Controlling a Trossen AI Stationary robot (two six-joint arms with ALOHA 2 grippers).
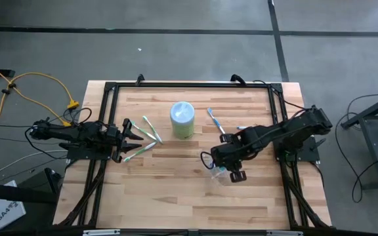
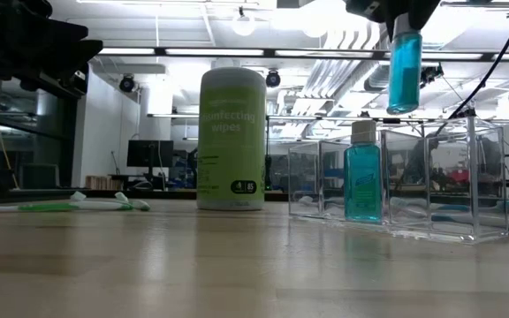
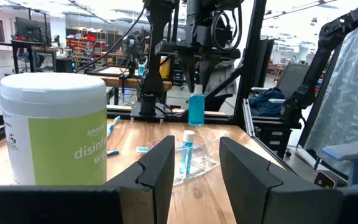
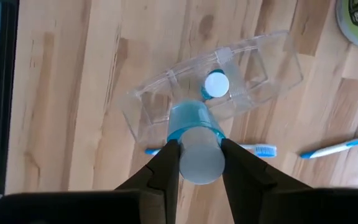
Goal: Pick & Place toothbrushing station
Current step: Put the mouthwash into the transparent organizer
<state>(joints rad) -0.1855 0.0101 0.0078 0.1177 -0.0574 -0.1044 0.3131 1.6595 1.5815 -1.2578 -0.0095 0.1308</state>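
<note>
From above we see a pale wooden table [image 1: 176, 190] on a grey floor, a green-and-white wipes canister [image 1: 182, 120] near its middle. Green-white toothbrushes [image 1: 151, 129] lie just before the left gripper [image 1: 134, 133], its fingers spread; a blue-white toothbrush [image 1: 214, 120] lies right of the canister. The right gripper [image 1: 227, 172] hangs over the clear container [image 1: 219, 175].

At table height, the container is a clear, divided box standing on the wood, one blue bottle [image 2: 362, 173] upright inside. A second blue bottle [image 2: 404, 66] hangs above it, pinched by the right gripper.

From the left wrist we see that bottle held over the container, beyond the canister.

The right wrist looks down: fingers clamp the translucent blue bottle over the compartments.
</note>
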